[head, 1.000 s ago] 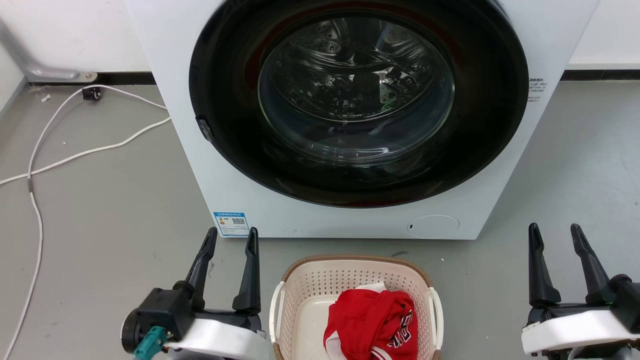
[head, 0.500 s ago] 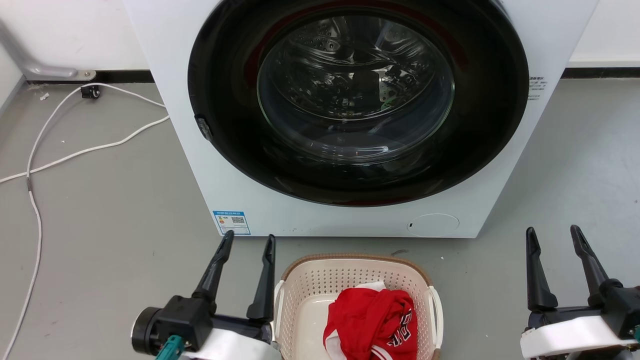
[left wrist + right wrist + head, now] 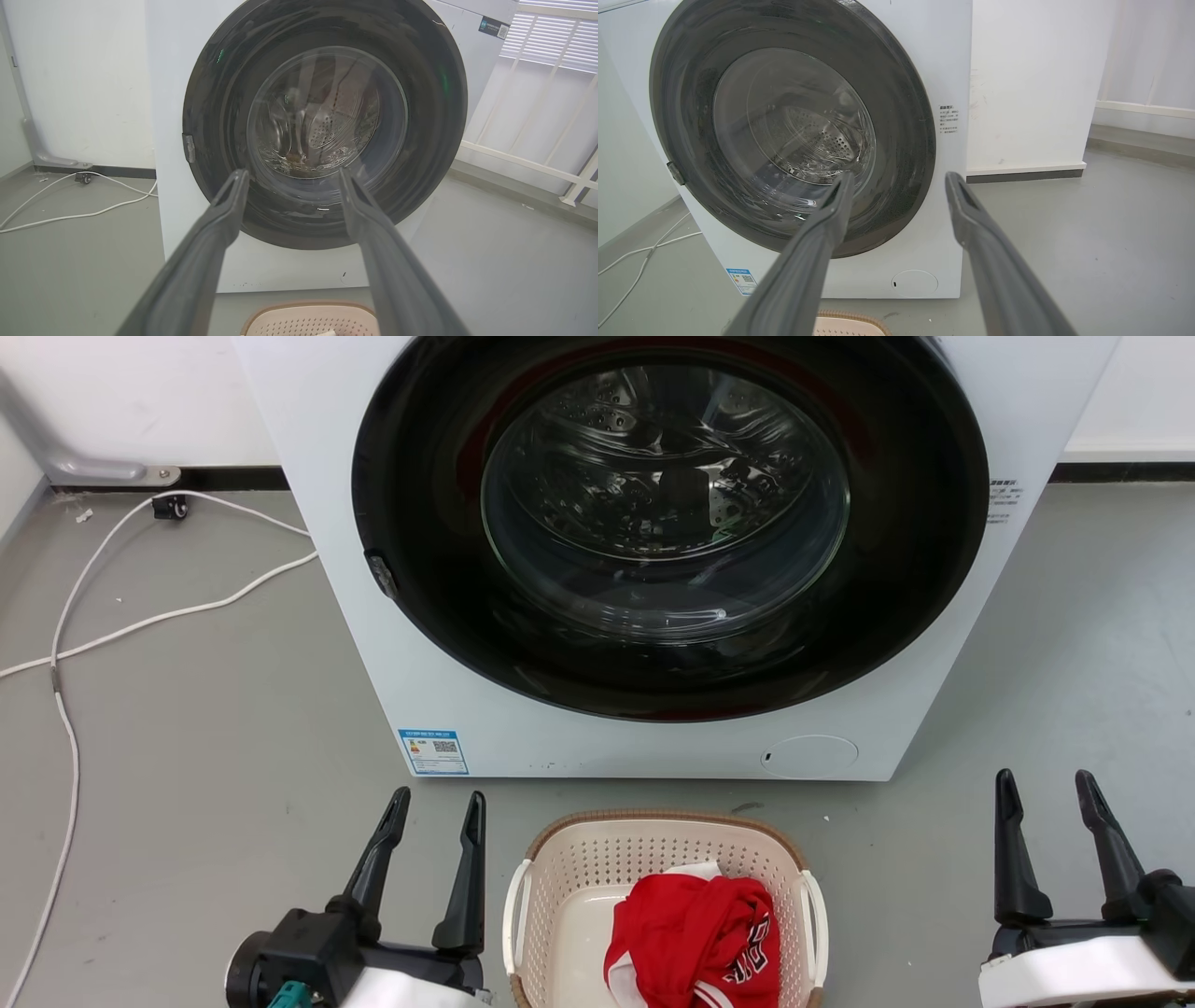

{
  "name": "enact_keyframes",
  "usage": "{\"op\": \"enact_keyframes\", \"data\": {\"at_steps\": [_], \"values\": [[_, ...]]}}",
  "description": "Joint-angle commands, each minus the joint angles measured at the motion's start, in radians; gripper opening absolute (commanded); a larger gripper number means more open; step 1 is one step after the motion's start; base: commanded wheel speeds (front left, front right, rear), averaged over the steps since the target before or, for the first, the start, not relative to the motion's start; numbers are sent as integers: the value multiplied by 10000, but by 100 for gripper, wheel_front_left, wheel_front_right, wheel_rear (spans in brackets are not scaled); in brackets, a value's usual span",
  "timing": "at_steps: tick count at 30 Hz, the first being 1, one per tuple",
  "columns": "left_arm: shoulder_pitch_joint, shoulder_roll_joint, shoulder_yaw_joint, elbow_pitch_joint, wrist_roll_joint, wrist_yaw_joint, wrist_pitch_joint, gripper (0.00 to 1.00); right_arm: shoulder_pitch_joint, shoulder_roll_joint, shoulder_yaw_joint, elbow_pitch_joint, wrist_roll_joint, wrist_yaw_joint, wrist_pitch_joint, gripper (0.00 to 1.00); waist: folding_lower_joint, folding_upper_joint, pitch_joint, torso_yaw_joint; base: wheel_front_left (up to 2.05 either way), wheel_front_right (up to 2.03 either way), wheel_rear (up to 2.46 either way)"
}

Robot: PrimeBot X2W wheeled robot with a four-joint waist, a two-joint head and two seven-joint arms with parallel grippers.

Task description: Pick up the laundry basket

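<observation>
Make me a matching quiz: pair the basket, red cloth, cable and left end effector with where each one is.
Things:
1. basket
2. cloth
3. cable
4. left end effector

Places:
a. trailing over the floor, left of the washer
b. inside the basket
c. on the floor in front of the washer door
d. open, just left of the basket

Pairs: 1-c, 2-b, 3-a, 4-d
</observation>
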Motion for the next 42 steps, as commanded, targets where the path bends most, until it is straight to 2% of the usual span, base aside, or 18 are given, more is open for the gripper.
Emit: {"op": "enact_keyframes", "data": {"at_steps": [1,9,33,42], "values": [[104,-6,-19,31,142,-55,-67,100,101,-16,8,9,-173,-3,-62,100,-1,0,-17,-3,0,0,0],[118,-7,-290,280,976,-65,-218,100,133,-14,13,13,-672,-3,-198,100,-1,0,-83,6,0,0,0],[74,-10,-287,263,1257,113,-204,100,144,-14,48,-82,-667,-3,-193,100,-1,0,12,20,0,0,0],[-535,-11,-290,320,1722,178,-204,100,-569,-14,140,-10,-811,-3,-193,100,-1,0,1247,-210,0,0,0]]}}
